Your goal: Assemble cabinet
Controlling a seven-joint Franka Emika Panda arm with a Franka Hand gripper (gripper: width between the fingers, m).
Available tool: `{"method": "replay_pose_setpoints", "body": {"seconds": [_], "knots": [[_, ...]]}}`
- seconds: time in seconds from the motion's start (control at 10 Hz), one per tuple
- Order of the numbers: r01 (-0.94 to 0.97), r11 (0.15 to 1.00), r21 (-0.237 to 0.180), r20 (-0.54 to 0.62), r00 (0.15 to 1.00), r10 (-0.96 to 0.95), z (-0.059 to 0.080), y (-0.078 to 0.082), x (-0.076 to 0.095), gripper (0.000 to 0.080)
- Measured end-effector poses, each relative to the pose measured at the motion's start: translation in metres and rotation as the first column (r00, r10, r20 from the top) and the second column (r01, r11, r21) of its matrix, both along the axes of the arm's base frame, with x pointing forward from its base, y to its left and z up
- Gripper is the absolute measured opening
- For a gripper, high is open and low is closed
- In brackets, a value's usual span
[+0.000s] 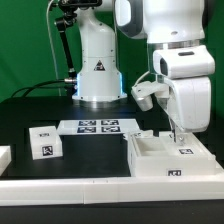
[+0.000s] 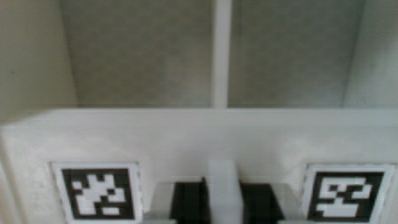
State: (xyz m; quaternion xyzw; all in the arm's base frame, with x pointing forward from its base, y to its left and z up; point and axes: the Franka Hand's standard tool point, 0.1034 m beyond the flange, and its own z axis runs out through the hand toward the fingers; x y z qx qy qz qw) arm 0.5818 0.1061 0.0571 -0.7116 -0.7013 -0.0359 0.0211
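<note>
The large white cabinet frame [image 1: 160, 160] lies on the black table at the exterior view's front right, with markers on its side and top. My gripper [image 1: 178, 142] points straight down onto its right part. In the wrist view the gripper [image 2: 215, 197] has its two black fingers [image 2: 183, 202] pressed on either side of a small white upright piece on the frame, between two markers [image 2: 96, 190]. A small white drawer box [image 1: 45, 143] with a marker stands apart at the exterior view's left.
The marker board [image 1: 97, 126] lies flat at the middle back. The white robot pedestal [image 1: 98, 70] stands behind it. Another white piece [image 1: 4, 157] shows at the exterior view's far left edge. A green curtain closes the back.
</note>
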Motion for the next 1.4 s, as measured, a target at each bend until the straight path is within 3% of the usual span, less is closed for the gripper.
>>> {"method": "replay_pose_setpoints", "body": {"seconds": [0.3, 0.4, 0.5, 0.6, 0.7, 0.8, 0.9, 1.0, 1.2, 1.4], "knots": [[0.006, 1.0, -0.002, 0.001, 1.0, -0.006, 0.002, 0.001, 0.0, 0.0071], [0.009, 1.0, -0.003, 0.004, 1.0, -0.009, 0.004, 0.002, -0.001, 0.0141], [0.012, 1.0, -0.005, 0.005, 1.0, -0.012, 0.006, 0.003, -0.003, 0.028], [0.009, 1.0, -0.01, 0.009, 1.0, -0.009, 0.011, 0.003, -0.005, 0.028], [0.003, 1.0, -0.017, 0.013, 1.0, -0.003, 0.017, 0.001, -0.009, 0.0464], [-0.003, 1.0, -0.023, 0.016, 1.0, 0.003, 0.022, 0.0, -0.012, 0.0599], [-0.012, 0.999, -0.032, 0.021, 1.0, 0.012, 0.03, -0.002, -0.018, 0.0599], [-0.02, 0.999, -0.044, 0.024, 0.999, 0.021, 0.039, -0.001, -0.028, 0.0749], [-0.041, 0.997, -0.058, 0.036, 0.998, 0.043, 0.048, 0.001, -0.054, 0.0784], [-0.073, 0.996, -0.055, 0.055, 0.996, 0.076, 0.043, -0.004, -0.08, 0.0797]]}}
